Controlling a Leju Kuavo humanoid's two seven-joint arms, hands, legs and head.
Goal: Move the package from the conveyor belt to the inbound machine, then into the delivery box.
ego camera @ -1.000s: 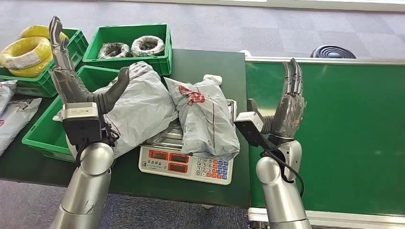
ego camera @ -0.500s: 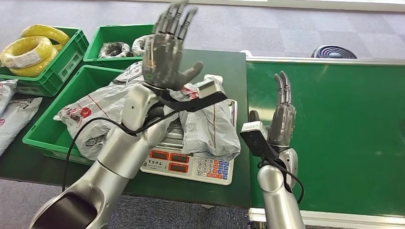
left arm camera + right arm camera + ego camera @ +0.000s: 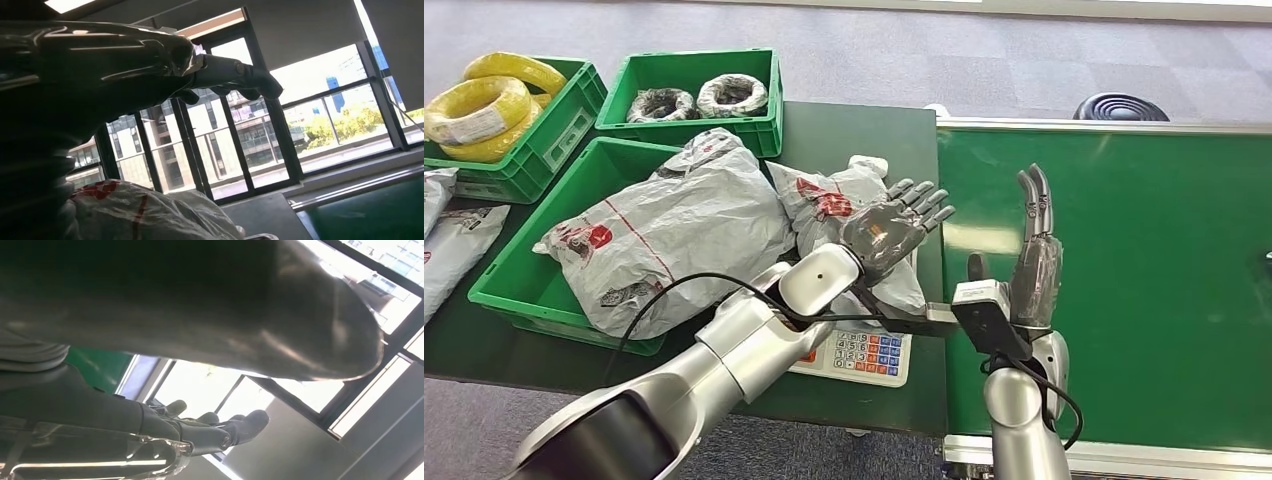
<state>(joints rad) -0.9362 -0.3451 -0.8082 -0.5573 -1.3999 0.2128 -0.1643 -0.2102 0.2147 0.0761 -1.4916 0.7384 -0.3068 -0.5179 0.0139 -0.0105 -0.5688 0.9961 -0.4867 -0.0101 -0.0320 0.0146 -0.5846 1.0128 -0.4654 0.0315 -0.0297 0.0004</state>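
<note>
A grey plastic package (image 3: 839,240) with red print lies on the weighing scale (image 3: 854,352) at the table's front. My left hand (image 3: 894,226) hovers over its right side, palm down, fingers spread, holding nothing. The left wrist view shows that hand (image 3: 220,75) above the package (image 3: 150,210). My right hand (image 3: 1034,265) stands upright over the left edge of the green conveyor belt (image 3: 1144,270), fingers straight and together, empty. A second, larger grey package (image 3: 674,230) lies in the near green crate (image 3: 519,290).
Two more green crates stand behind: one with yellow cable coils (image 3: 489,105), one with dark coils (image 3: 699,98). More grey packages (image 3: 449,240) lie at the far left. A black round object (image 3: 1121,108) sits beyond the belt. The belt's surface is bare.
My left arm swung from the left crate across the table and came down over the package on the scale. My right hand shifted slightly right and lower.
</note>
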